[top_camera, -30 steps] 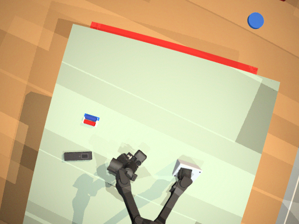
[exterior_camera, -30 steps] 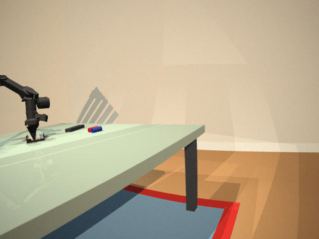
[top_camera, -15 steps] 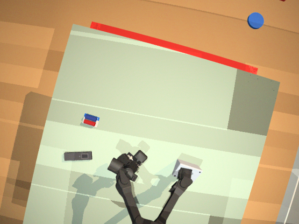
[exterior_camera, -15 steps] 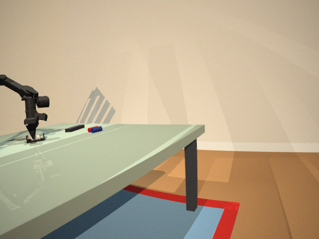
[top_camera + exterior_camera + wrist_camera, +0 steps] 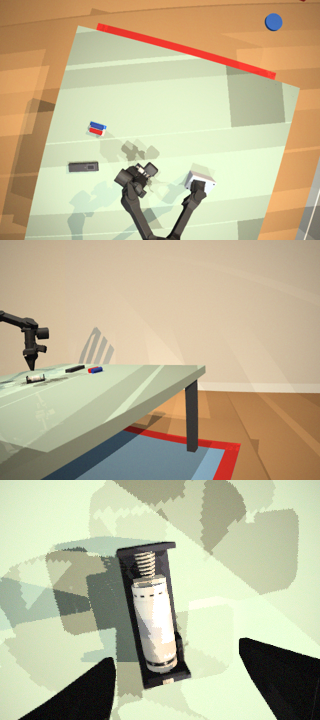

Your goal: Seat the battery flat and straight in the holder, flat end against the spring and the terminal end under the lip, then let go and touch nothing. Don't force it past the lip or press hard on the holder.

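The white battery [image 5: 152, 625] [image 5: 34, 378] lies lengthwise in the black holder [image 5: 147, 546] [image 5: 27, 381] on the table. Its far end rests against the coiled spring [image 5: 145, 562]. Its near end, marked by a dark ring, sits at the holder's near end wall. My gripper [image 5: 177, 655] [image 5: 31, 367] is open and hangs a short way above the holder. The two fingers stand apart on either side of it and touch nothing. In the overhead view the wrist [image 5: 136, 175] covers most of the holder.
A red and a blue cylinder [image 5: 96, 128] [image 5: 95, 369] lie side by side farther along the table. A flat black bar [image 5: 83, 166] [image 5: 74, 368] lies near them. The arm's white base box [image 5: 202, 177] is to the right. Past the table edge shows the red border of a rug on the floor.
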Motion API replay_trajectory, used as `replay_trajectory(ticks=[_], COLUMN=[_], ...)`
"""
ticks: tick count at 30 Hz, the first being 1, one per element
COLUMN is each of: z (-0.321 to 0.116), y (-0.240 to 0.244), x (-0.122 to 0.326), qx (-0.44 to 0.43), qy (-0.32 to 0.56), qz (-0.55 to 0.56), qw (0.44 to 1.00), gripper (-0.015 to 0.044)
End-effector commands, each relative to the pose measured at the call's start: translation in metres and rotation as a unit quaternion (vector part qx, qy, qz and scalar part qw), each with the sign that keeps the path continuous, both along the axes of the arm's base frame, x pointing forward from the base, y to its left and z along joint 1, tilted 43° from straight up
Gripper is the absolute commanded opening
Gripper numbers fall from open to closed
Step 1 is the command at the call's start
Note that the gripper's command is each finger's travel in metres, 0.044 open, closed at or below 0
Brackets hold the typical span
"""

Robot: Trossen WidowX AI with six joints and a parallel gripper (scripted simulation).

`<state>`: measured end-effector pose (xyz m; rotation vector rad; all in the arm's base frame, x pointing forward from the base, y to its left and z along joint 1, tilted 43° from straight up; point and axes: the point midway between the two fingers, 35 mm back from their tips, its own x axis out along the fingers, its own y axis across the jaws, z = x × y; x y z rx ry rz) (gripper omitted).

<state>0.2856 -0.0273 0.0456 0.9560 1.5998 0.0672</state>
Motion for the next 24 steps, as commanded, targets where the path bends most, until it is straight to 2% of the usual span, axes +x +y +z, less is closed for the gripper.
replay_trajectory(ticks=[1, 24], z=[0.0272, 0.0271], y=[-0.0229, -0.025], x=[-0.0038, -0.0051], qx=[-0.005, -0.005], qy=[-0.011, -0.011], qz=[0.002, 0.002], qw=[1.0, 1.0], gripper=[0.044, 0.044])
